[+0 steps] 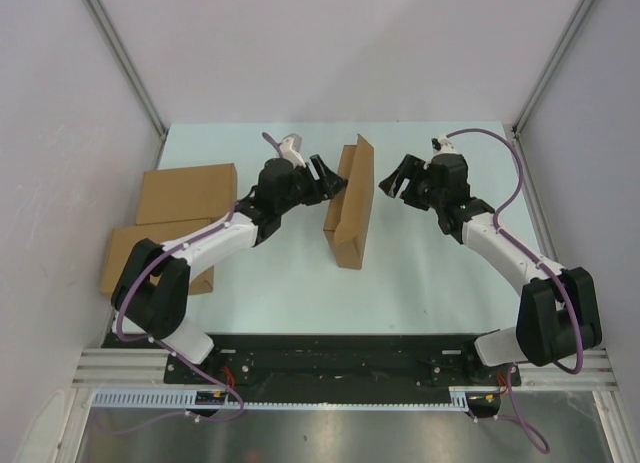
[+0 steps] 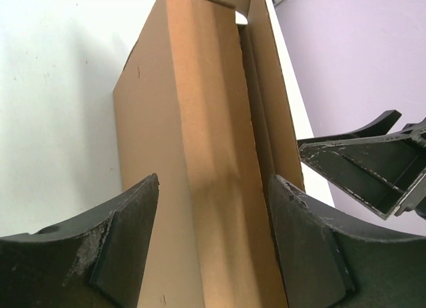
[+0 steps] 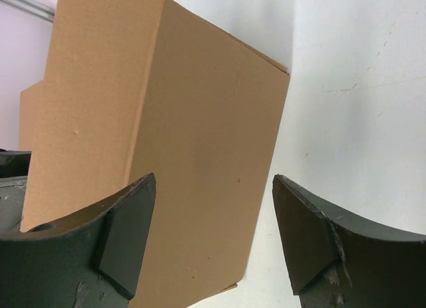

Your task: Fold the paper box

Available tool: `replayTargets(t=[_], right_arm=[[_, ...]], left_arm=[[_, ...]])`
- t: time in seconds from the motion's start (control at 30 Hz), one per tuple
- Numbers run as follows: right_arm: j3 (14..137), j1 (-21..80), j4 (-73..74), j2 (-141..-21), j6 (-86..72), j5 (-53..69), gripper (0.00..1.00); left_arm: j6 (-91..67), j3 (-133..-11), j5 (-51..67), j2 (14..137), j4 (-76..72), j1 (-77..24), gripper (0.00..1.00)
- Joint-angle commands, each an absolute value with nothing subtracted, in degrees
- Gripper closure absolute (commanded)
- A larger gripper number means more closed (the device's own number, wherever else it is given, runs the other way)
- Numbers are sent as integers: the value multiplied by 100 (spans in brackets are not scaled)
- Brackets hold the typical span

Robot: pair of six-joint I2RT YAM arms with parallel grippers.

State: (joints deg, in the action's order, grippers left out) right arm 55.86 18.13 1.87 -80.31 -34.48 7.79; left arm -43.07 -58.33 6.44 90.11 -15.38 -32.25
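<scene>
Closest to each wrist lens are the dark fingers [image 2: 126, 241], and both sets stand spread wide: your left pincer [image 2: 214, 181] and your right pincer [image 3: 213, 181] are released and grasp nothing. Between them, at the middle of the bench [image 1: 280, 283], the paper box [image 1: 350, 205] stands on edge as a narrow, partly folded shell. Its long axis runs from your side toward the far wall, with the near end drifting slightly left.

From above, the left pincer points at the box's left face with its fingertips just beside it; whether they touch, you cannot tell. The right pincer faces the opposite broad wall, with a gap of bench showing between. So your left arm is the nearer one, and the box lies straight ahead of both.

Any coming press would probably go across the short axis, and a one-sided shove would likely topple the box. Two finished boxes [image 1: 185, 198] lie close together at the left edge.
</scene>
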Motion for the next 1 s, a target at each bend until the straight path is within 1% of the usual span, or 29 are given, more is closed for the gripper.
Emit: replayTargets(t=[0.0,0.3,0.57,0.73,0.83,0.93,0.97], right_arm=[[5783,1784,88,-7822,-3384,712,24],[5783,1740,97,-7813,-3375,756,24],[5783,1740,62,-7875,-3437,861,24],[5783,1732,-123,-7928,-3454,870,24],[5783,1740,-167,-7954,-3472,896,24],[5783,1740,-202,-7989,-3472,931,24],[5783,1740,-202,-7998,-3472,940,23]], left_arm=[[-4289,-6091,650,8754,-1591,-3164,28],[-4438,-5986,641,8850,-1652,-2857,28],[-4711,-5810,1440,9211,-2336,-2795,27],[-4755,-5932,1801,9483,-2470,-2804,28],[-4764,-5915,1819,9650,-2408,-2804,30],[-4737,-5871,1828,9799,-2408,-2804,37],[-4729,-5862,1819,9861,-2417,-2804,41]])
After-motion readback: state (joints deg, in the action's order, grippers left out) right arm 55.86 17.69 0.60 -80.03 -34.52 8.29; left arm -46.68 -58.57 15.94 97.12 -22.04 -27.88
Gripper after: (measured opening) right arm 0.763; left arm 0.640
